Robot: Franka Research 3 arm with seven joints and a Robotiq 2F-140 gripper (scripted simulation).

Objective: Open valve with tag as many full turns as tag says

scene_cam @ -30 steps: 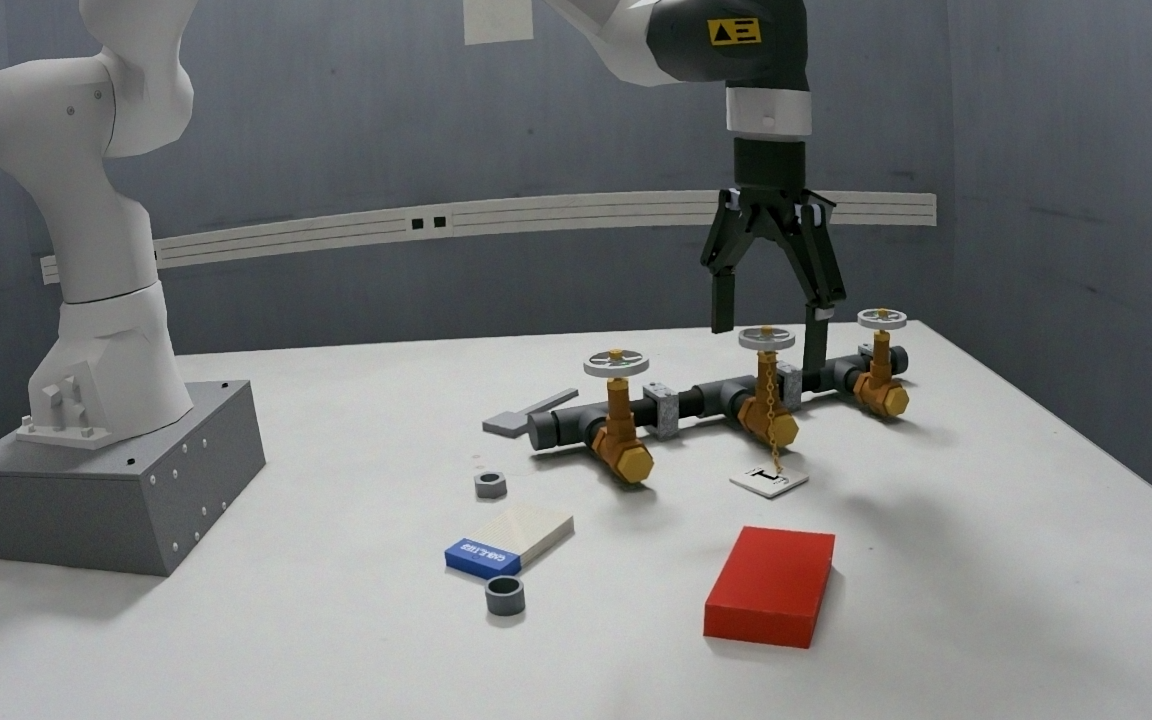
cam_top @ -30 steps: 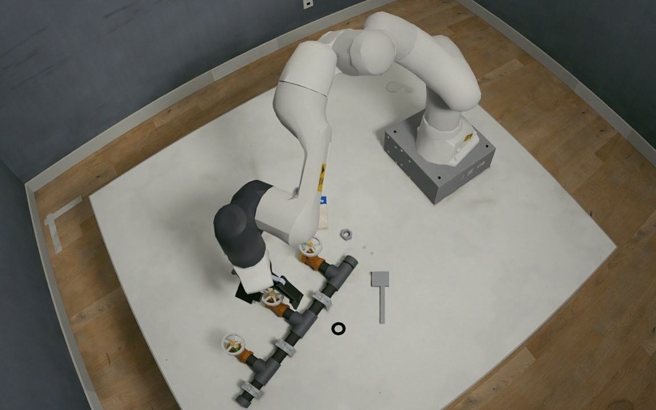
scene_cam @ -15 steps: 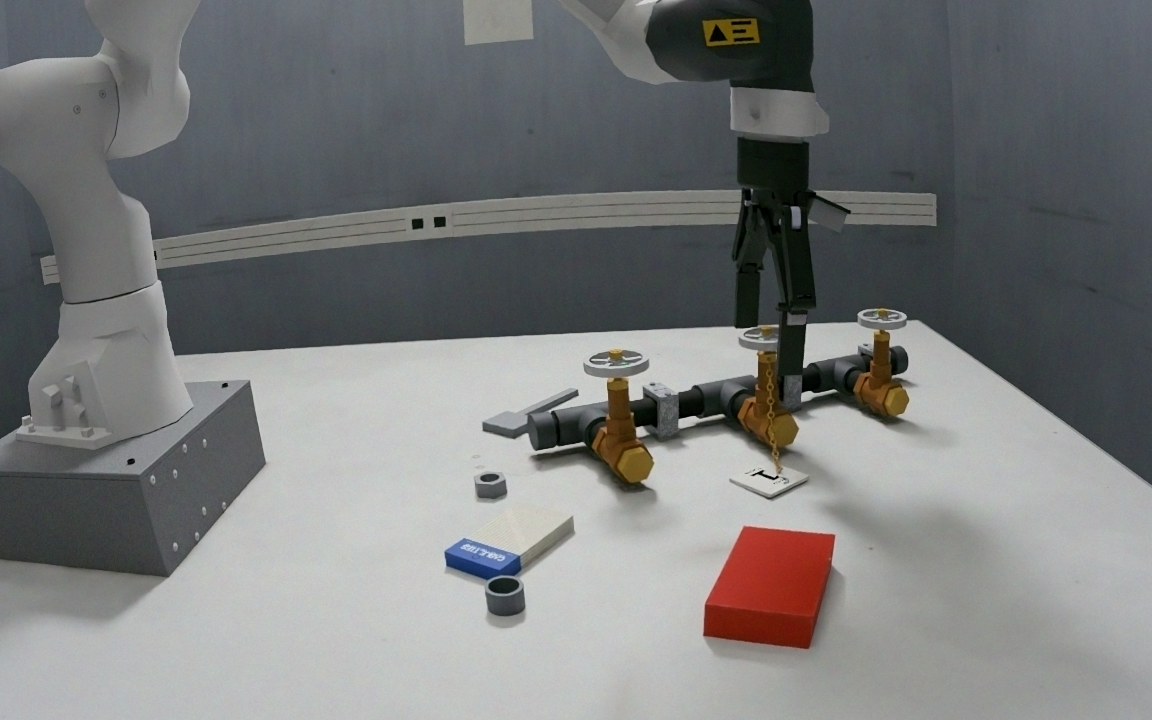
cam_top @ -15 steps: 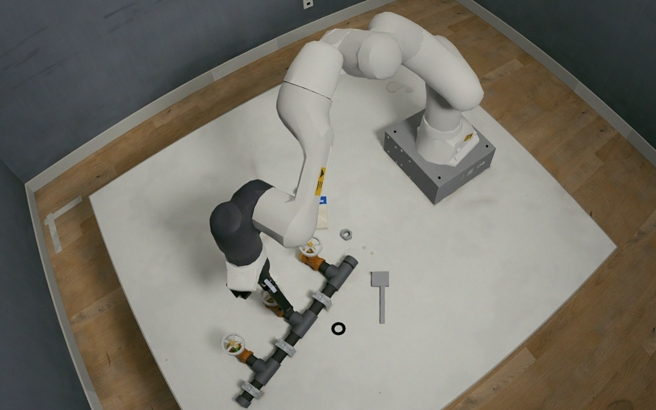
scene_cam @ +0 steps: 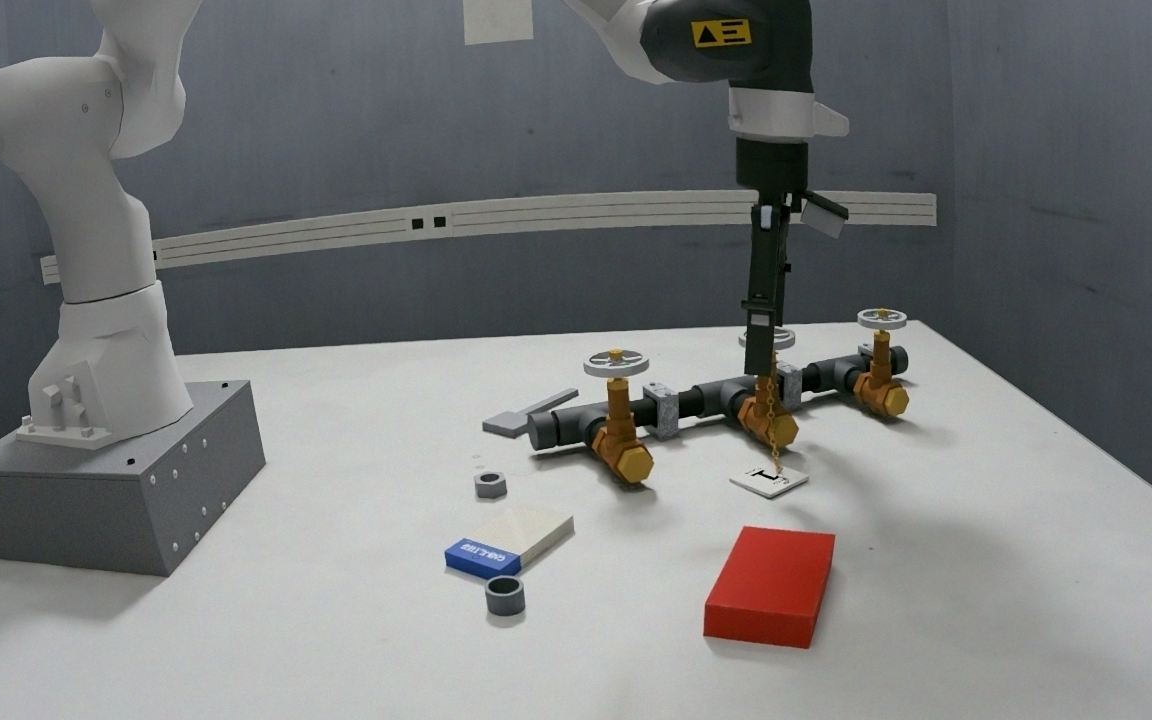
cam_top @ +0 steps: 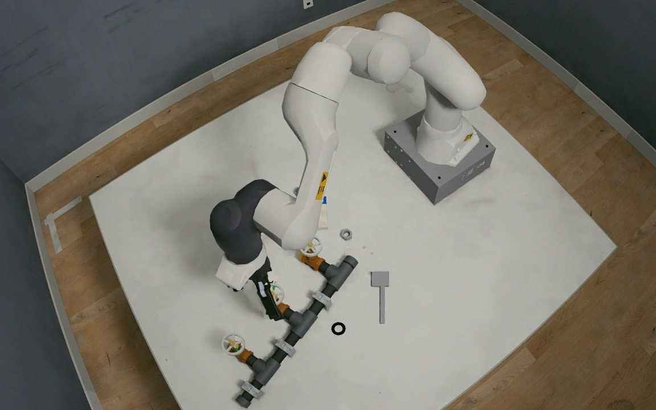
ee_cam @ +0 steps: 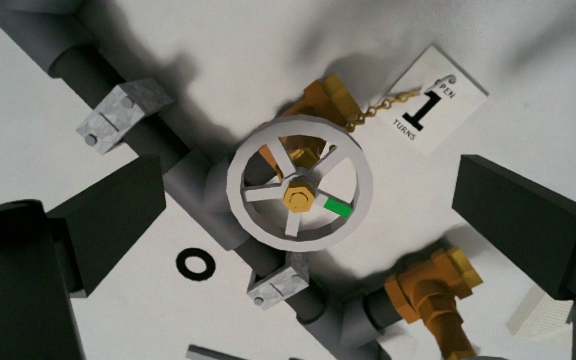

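Observation:
Three brass valves with grey handwheels sit on a dark grey pipe. The middle valve carries a gold chain to a white tag that reads "OPEN 1 TURNS". Its handwheel has a green mark on one spoke. My gripper is open; its two dark fingers stand on either side of this handwheel without touching it. In the exterior view the gripper hangs straight down over the middle valve. The left valve and the right valve stand apart from the gripper.
A red block, a blue and white box, a grey ring, a hex nut, a black washer and a flat grey paddle lie on the white table. The arm's base is at the left.

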